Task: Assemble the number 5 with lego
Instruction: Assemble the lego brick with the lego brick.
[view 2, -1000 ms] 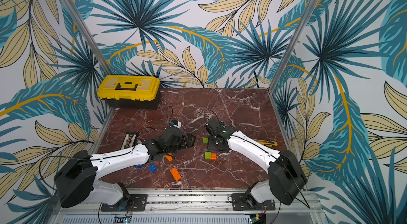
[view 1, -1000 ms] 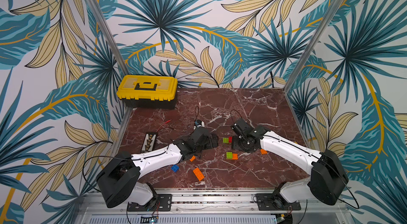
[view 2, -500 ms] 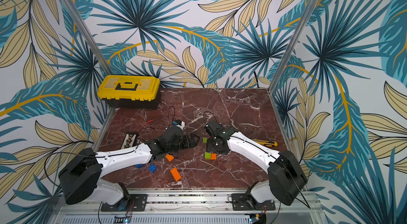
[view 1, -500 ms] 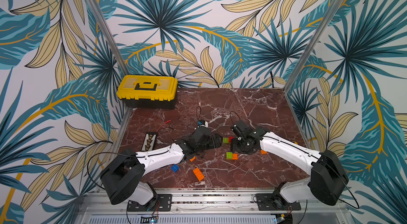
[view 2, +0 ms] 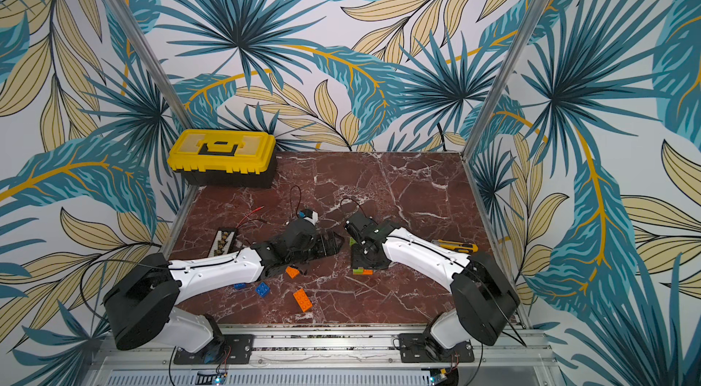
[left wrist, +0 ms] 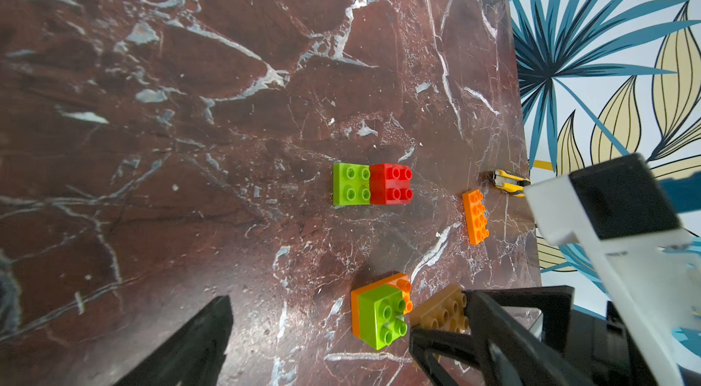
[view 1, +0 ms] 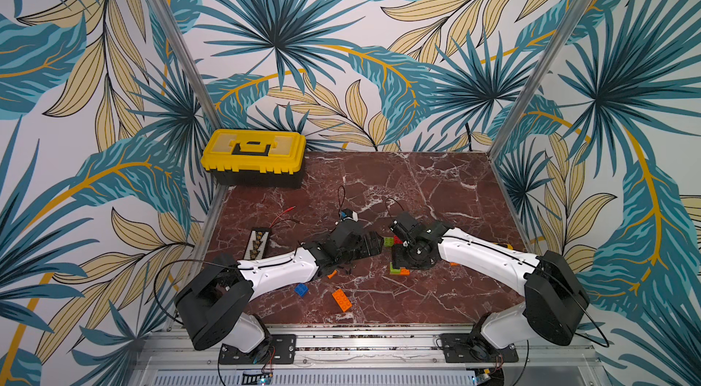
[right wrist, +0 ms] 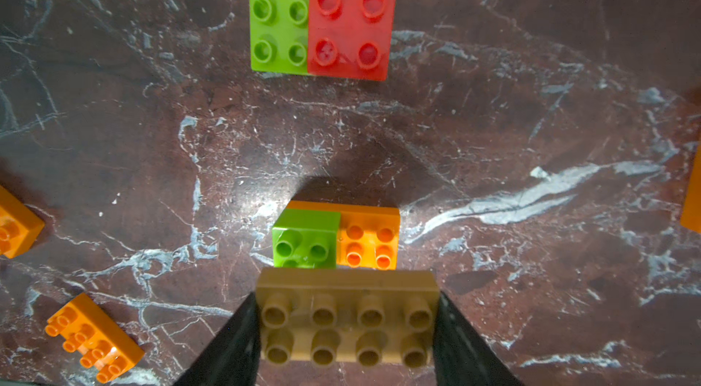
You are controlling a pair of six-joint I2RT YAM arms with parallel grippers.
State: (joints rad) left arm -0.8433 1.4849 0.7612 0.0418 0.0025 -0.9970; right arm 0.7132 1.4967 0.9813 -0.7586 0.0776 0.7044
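Right tool [right wrist: 345,334]: clamped on the short ends of a tan oblong eight-stud plastic brick [right wrist: 345,312], with its studs facing the wrist camera.
Left tool [view 1: 374,245]: jaws wide apart and empty, low over the desk, pointing at the bricks from the opposite side.
Nearest target: a lime green square brick on an orange oblong brick [right wrist: 305,240], a small stack just beside the tan brick; whether they touch cannot be told.
Number 5: not yet formed; a lime green and red square pair [right wrist: 318,29] lies further out, apart from the stack.
Handling: likely light, stiff and smooth-sided. The end grip leaves the studs and underside free. Pressing the brick home probably needs a firm push, and the loose stack may slide on the polished red marble desk [view 1: 436,183].
Spare lego: orange oblong bricks [right wrist: 93,338] and a blue brick [view 1: 301,289].
In the way: little; the left tool sits close to the pair.
Further off: yellow utility knife [left wrist: 508,181], black strip with yellow marks [view 1: 258,242] and yellow toolbox [view 1: 254,152], all well apart.
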